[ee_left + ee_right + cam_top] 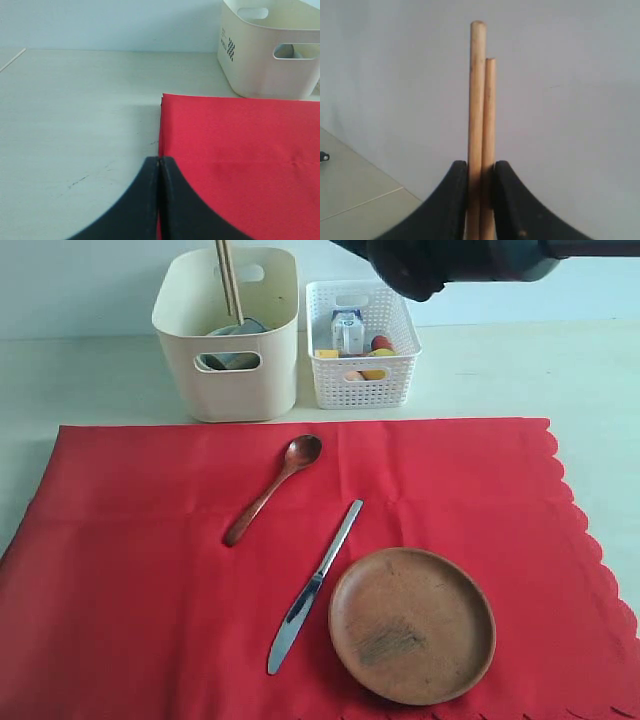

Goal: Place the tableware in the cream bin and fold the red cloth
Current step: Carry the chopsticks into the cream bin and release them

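The red cloth point(150, 570) lies flat on the table. On it rest a brown wooden spoon point(270, 490), a metal knife point(315, 585) and a round brown plate point(412, 625). Behind it stands the cream bin point(228, 390), with greyish tableware point(240, 330) showing inside. My right gripper point(481, 165) is shut on the pair of wooden chopsticks point(481, 100). In the exterior view the chopsticks point(229, 280) hang upright, their lower ends inside the bin. My left gripper point(160, 160) is shut and empty, held well above the table, away from the bin point(265, 75).
A white lattice basket point(362, 380) beside the bin holds a milk carton point(347, 332) and food pieces point(375, 365). The right arm's dark body point(450, 260) crosses the top of the exterior view. Bare pale table point(75, 125) lies beside the cloth.
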Robot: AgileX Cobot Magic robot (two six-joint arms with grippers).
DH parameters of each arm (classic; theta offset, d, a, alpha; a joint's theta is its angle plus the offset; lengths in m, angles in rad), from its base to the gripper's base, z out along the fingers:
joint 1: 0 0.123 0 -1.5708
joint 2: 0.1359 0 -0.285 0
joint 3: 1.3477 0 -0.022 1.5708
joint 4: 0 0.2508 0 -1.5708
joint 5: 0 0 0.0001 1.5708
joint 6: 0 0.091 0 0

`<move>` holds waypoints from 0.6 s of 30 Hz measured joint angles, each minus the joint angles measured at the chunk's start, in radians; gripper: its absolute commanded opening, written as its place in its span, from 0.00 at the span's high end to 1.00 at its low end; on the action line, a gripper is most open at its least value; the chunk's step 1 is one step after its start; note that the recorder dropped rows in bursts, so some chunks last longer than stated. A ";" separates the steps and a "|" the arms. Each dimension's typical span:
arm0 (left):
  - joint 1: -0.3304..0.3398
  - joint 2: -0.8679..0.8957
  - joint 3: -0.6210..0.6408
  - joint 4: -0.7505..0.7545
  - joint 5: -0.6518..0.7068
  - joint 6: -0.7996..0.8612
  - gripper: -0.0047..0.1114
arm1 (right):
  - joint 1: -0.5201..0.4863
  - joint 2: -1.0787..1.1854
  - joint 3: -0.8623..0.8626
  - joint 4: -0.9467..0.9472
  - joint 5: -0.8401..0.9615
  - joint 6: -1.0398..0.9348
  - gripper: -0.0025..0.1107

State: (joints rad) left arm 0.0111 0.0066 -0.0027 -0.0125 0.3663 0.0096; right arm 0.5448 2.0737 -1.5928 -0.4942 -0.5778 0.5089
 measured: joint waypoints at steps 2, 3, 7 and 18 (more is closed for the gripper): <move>0.000 0.000 0.000 0.000 0.000 0.000 0.96 | 0.000 0.023 -0.027 0.010 -0.002 -0.001 0.98; 0.000 0.000 0.000 0.000 0.000 0.000 0.96 | 0.000 0.030 -0.040 0.020 -0.002 -0.001 0.98; 0.000 0.000 0.000 0.000 0.000 0.000 0.96 | 0.000 0.054 -0.080 0.055 -0.002 -0.012 0.98; 0.000 0.000 0.000 0.000 0.000 0.000 0.96 | 0.000 0.127 -0.139 0.208 0.040 -0.088 0.86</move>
State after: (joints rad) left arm 0.0111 0.0066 -0.0027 -0.0125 0.3663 0.0096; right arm 0.5448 2.2006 -1.7314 -0.2858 -0.5374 0.4207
